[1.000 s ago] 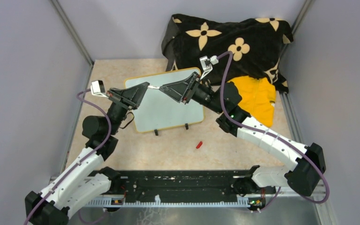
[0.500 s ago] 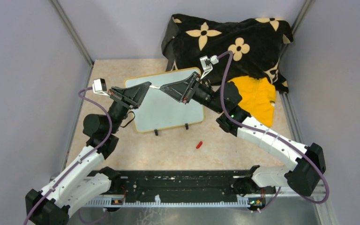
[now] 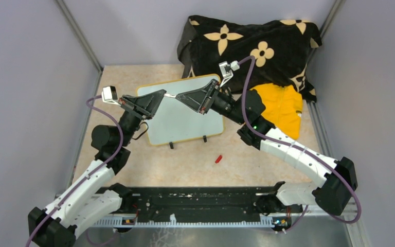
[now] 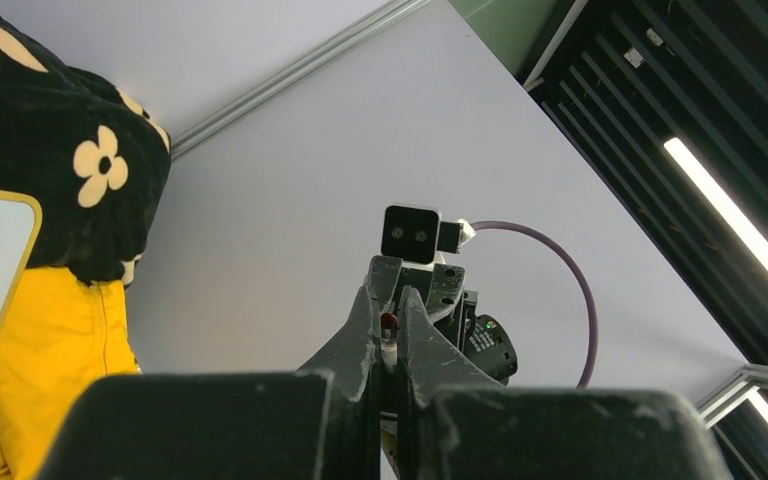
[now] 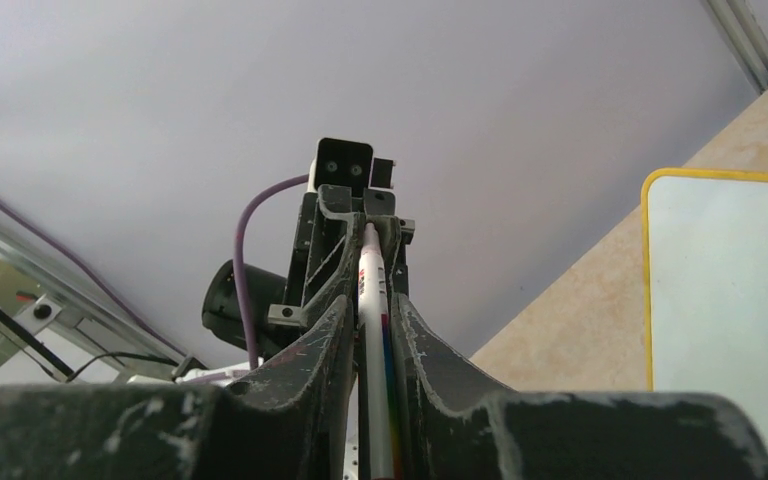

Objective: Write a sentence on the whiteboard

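Note:
The whiteboard (image 3: 185,116) lies flat mid-table, its tan-yellow frame showing in the right wrist view (image 5: 730,290). The sentence is out of view; the board's surface is white with a small dark mark on it. Above the board's far left part a slim white marker (image 3: 170,95) bridges the two grippers, which face each other tip to tip. My left gripper (image 3: 163,93) is shut on one end of it, and the red end (image 4: 388,322) shows between my right gripper's fingers. My right gripper (image 3: 178,96) is still closing its jaws round the marker's barrel (image 5: 372,290).
A black flowered blanket (image 3: 247,41) is heaped at the back right, with a yellow cloth (image 3: 280,105) right of the board. A small red cap (image 3: 218,158) lies on the table in front of the board. Grey walls close both sides.
My right gripper's jaws have narrowed round the marker. The left arm shifted slightly early on, then held still. The board has not moved.

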Available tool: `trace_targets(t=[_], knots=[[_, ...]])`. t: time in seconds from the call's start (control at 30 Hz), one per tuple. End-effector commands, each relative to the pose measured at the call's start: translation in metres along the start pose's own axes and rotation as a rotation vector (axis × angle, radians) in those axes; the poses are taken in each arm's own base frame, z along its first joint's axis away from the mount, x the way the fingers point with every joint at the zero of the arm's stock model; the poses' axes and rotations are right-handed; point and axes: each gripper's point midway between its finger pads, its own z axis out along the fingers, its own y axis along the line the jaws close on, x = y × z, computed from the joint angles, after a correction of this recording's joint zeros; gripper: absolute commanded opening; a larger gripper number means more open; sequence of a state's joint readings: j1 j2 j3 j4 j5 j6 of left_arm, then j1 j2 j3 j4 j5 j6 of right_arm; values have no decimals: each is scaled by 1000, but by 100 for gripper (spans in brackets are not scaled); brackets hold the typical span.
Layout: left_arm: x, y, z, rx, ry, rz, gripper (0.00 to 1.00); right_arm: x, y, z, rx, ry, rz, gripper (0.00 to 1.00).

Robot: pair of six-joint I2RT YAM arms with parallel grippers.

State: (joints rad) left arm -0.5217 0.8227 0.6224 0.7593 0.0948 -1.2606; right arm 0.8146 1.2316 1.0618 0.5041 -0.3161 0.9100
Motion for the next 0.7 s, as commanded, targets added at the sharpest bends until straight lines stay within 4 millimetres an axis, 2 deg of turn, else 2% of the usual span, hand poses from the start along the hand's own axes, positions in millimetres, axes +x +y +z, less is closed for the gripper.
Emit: trace_targets(t=[0.0,0.2,0.3,0.33,0.43,0.5,0.57,0.67], knots=[[1,-9,3,24,10,14,0,-17,28,-1,-84,-34,-28,16],[2,-7,3,19,14,12,0,-17,29,-2,-89,-33,-26,1],[3,-3,2,11,19,12,0,-18,28,-3,-80,-42,-26,0],[4,-2,1,9,20,16,9,-19,28,-3,-77,-47,-30,0],[4,3,-3,-14,21,50,54,-24,25,-8,-45,-63,-60,0],[2,13,-8,-64,7,75,73,-29,23,-15,-6,-76,-102,0],[-3,21,-18,-101,-19,139,84,-31,13,-23,65,-79,-167,0],[-6,38,-32,-201,2,284,88,-37,-1,-41,175,-96,-251,0]])
